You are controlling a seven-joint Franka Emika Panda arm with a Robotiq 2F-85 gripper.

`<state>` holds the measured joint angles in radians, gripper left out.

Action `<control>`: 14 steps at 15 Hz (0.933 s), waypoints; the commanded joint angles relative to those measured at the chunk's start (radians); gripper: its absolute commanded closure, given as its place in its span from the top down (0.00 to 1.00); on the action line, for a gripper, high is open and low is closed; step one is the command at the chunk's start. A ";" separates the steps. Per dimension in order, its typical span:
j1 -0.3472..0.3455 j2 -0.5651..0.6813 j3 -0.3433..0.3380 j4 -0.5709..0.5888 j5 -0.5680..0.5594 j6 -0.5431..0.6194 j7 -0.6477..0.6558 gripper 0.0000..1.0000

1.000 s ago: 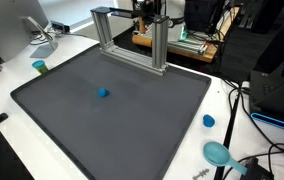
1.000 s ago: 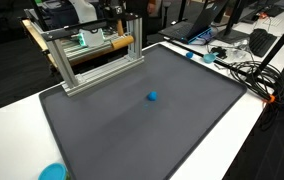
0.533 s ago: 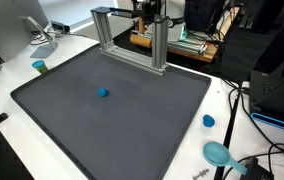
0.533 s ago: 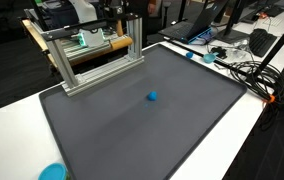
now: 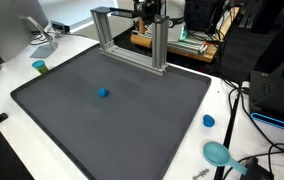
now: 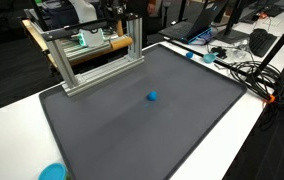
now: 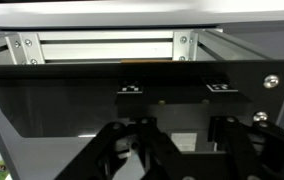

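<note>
Metal frame (image 5: 160, 45) at the far edge of the dark mat (image 5: 142, 125) is faced closely by the gripper (image 7: 182, 138), whose fingers are seen apart and empty. A small blue ball (image 5: 103, 92) lies well apart, near the mat's middle. An approach is judged in hand; clearance from the frame's top bar is called for next.

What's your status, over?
Gripper behind silver aluminium frame, about half open. Small blue object alone on dark grey mat. Frame stands between gripper and object.

No writing, label or number can be read.
</note>
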<state>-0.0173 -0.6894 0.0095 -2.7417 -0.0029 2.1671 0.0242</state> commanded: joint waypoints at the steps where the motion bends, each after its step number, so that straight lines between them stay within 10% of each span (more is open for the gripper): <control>1: 0.007 -0.014 0.019 0.000 -0.004 -0.008 0.023 0.24; 14: 0.030 0.187 0.110 0.259 -0.010 0.101 0.104 0.22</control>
<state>0.0108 -0.6459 0.0711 -2.6341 -0.0055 2.2538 0.0511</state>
